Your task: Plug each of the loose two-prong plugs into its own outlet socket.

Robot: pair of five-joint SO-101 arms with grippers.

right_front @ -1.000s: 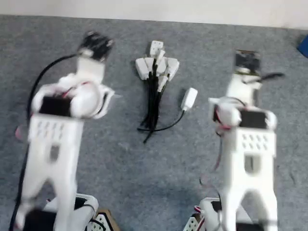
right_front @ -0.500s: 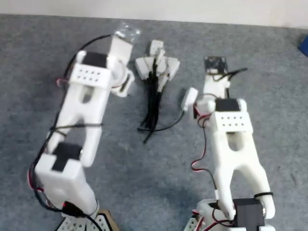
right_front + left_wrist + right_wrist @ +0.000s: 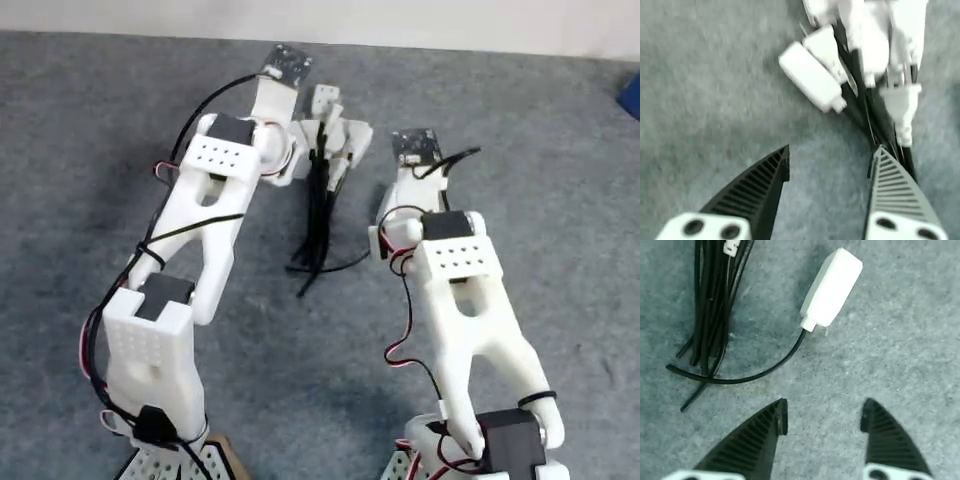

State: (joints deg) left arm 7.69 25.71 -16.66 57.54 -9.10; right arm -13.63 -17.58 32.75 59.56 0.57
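A bunch of white plugs and sockets [image 3: 338, 132] lies at the table's far middle, its black cables [image 3: 315, 220] trailing toward the front. My left gripper [image 3: 832, 150] is open just above the bunch. Ahead of its fingertips lie a white socket block [image 3: 810, 77] and a two-prong plug [image 3: 900, 100]. My right gripper [image 3: 825, 405] is open with nothing between its fingers, hovering a little short of a separate white socket block [image 3: 832, 287]. That block's thin black cable [image 3: 760, 372] curves back to the cable bundle [image 3: 715, 295]. In the high view the right arm [image 3: 440, 250] covers that block.
The surface is a grey carpet-like mat [image 3: 560, 200]. A blue object [image 3: 631, 95] pokes in at the far right edge. Open mat lies to the left of the left arm [image 3: 200, 230] and to the right of the right arm.
Both arms have swung inward. The left arm moved right and forward onto the plug bunch. The right arm moved left over the separate socket block.
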